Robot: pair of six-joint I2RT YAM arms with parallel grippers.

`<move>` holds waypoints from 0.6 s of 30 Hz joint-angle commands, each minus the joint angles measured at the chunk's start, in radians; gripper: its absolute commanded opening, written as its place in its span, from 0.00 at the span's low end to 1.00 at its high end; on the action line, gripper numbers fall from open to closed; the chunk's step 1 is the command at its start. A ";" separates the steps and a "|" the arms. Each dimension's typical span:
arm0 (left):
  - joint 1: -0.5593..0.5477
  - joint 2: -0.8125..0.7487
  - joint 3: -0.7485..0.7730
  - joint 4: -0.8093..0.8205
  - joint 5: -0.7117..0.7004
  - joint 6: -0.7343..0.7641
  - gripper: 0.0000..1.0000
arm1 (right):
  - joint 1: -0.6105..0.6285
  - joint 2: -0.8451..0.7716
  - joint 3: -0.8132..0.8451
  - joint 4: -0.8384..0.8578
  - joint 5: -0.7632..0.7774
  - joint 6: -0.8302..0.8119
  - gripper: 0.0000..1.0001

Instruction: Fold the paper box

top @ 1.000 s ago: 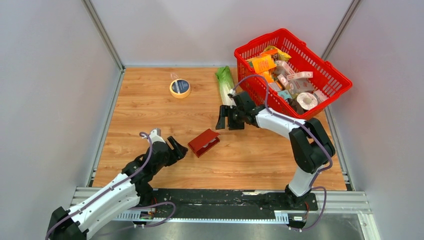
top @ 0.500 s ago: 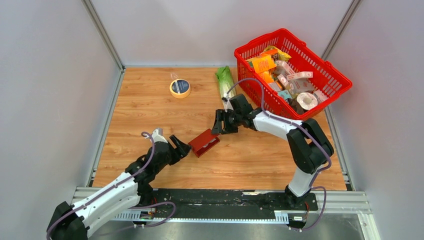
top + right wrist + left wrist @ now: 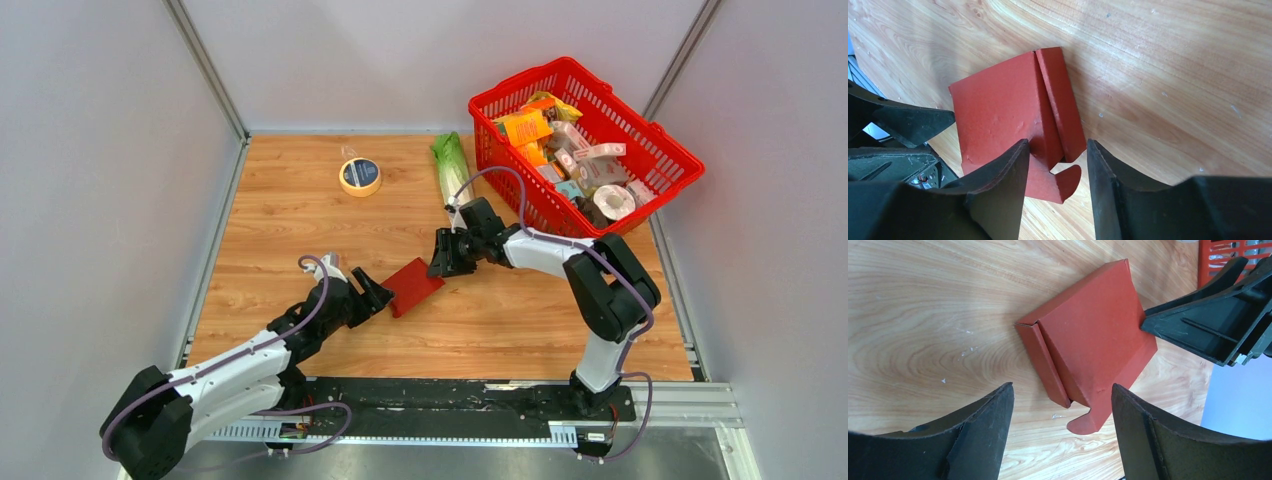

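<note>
The box (image 3: 412,285) is lying on the table (image 3: 300,230), near the middle, between the two grippers. It is dark red and thin, and it is looking almost flat. In the left wrist view the box (image 3: 1093,345) is showing one big smooth side. A thin strip is folding up along its left edge. A small round tab is sticking out at the near corner. In the right wrist view the box (image 3: 998,115) is showing another strip and tab at the other end, and a few small dents are showing on the big side.

The left gripper (image 3: 375,295) is sitting at the near left end of the box. Its fingers are spread wide and are not holding anything. The tab is lying between them (image 3: 1063,400).

The right gripper (image 3: 445,255) is sitting at the far right end of the box. Its fingers are partly apart, and the other strip and tab are lying between them (image 3: 1055,150). One finger is covering part of the big side. I cannot tell if they are squeezing the box.

From above, the grippers are hiding both ends of the box. The inside of the box is not showing. Behind the right arm, the basket (image 3: 585,130) is sitting full of small things.
</note>
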 commanded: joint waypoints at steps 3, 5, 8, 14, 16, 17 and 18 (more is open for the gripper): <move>0.004 0.068 0.040 0.124 0.025 -0.024 0.79 | -0.002 0.033 -0.012 0.054 0.036 0.006 0.41; 0.004 0.091 0.037 0.144 0.031 -0.028 0.79 | -0.002 0.039 -0.016 0.053 0.050 0.005 0.33; 0.002 0.115 0.037 0.166 0.027 -0.028 0.79 | -0.002 0.044 -0.024 0.063 0.055 0.006 0.29; 0.002 0.154 0.040 0.198 0.027 -0.025 0.79 | -0.005 0.064 -0.025 0.089 0.036 0.016 0.21; 0.004 0.160 0.039 0.203 0.025 -0.025 0.79 | -0.007 0.073 -0.024 0.095 0.026 0.020 0.18; 0.002 0.168 0.039 0.204 0.025 -0.027 0.78 | -0.011 0.081 -0.025 0.099 0.021 0.026 0.17; 0.004 0.172 0.037 0.209 0.025 -0.030 0.78 | -0.014 0.085 -0.027 0.102 0.015 0.028 0.15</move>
